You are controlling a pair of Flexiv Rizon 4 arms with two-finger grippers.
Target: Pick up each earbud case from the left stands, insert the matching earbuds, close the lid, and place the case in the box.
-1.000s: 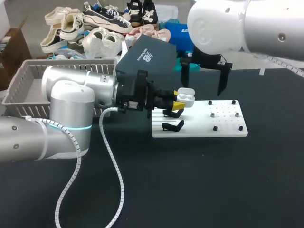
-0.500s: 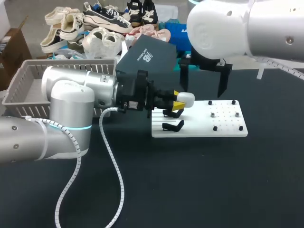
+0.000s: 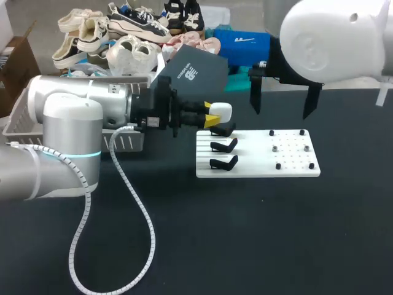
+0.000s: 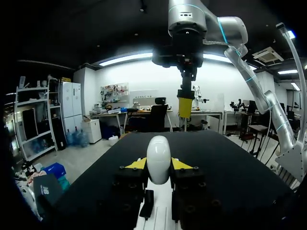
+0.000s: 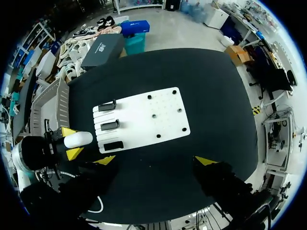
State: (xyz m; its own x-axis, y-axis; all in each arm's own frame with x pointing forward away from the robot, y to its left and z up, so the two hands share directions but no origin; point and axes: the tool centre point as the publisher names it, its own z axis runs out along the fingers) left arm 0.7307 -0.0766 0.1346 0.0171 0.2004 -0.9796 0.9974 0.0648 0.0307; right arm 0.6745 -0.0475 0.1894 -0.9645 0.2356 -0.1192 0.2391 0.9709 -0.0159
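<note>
A white earbud case (image 3: 221, 112) with its lid down is held off the table, and my left gripper (image 3: 213, 118) is shut on it, above the top stand (image 3: 223, 130). In the left wrist view the case (image 4: 159, 158) stands upright between the yellow tips of my left gripper (image 4: 159, 166). Three black stands line the left side of the white plate (image 3: 258, 161); all three look bare. My right gripper (image 3: 280, 114) hangs open high above the plate's far edge. From its wrist view my right gripper (image 5: 155, 160) spreads wide over the plate (image 5: 144, 117) and the case (image 5: 78, 139).
A grey basket (image 3: 24, 114) stands at the table's left, behind my left arm. A dark shoe box (image 3: 193, 74) lies at the back edge. Small black pegs (image 3: 277, 166) dot the plate's right half. My left arm's white cable (image 3: 132, 209) loops across the near table.
My left gripper has drawn back to the left and slightly up with the case, whose lid looked raised a second ago. My right arm has shifted to the right.
</note>
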